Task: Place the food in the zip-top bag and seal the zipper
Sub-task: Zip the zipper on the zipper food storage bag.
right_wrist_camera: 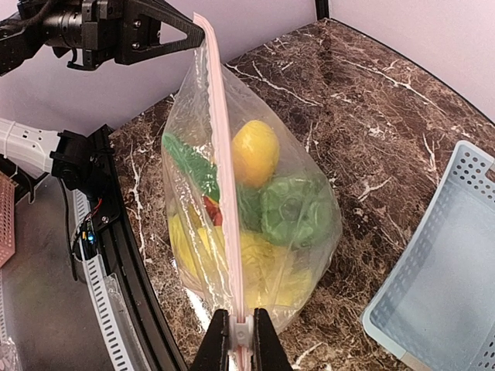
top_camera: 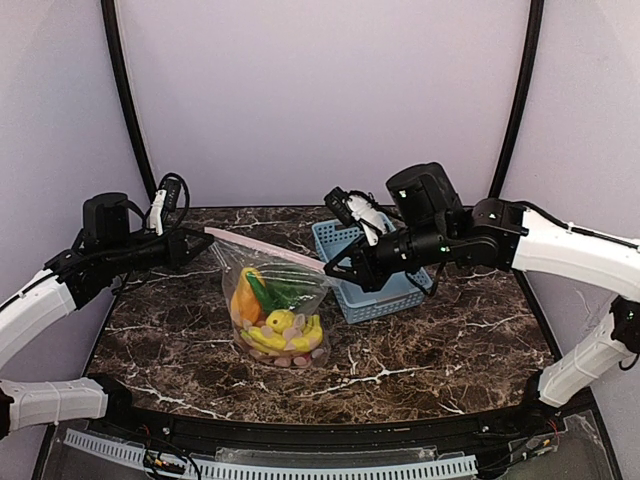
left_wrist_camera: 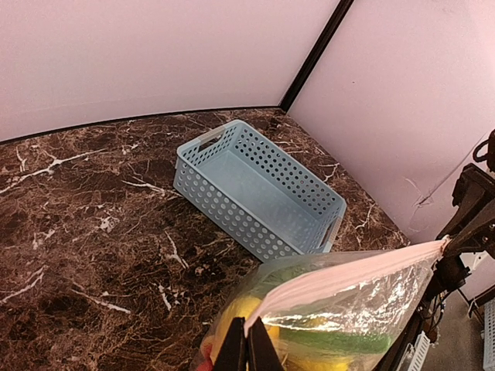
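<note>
The clear zip-top bag [top_camera: 278, 315] hangs upright between my two grippers, its bottom resting on the marble table [top_camera: 450, 340]. The food [top_camera: 275, 325] is inside: yellow bananas, an orange piece, green vegetables, small red fruits. The pink zipper [top_camera: 265, 250] is stretched taut across the top. My left gripper [top_camera: 207, 237] is shut on the zipper's left end [left_wrist_camera: 249, 332]. My right gripper [top_camera: 330, 268] is shut on the white slider at the zipper's right end [right_wrist_camera: 241, 334]. In the right wrist view the zipper [right_wrist_camera: 224, 178] runs as one closed line to the left gripper [right_wrist_camera: 197, 27].
The empty light-blue lattice basket [top_camera: 385, 292] stands just right of the bag, under my right arm; it also shows in the left wrist view [left_wrist_camera: 263, 189] and the right wrist view [right_wrist_camera: 441, 286]. Purple walls enclose the table at the back and sides.
</note>
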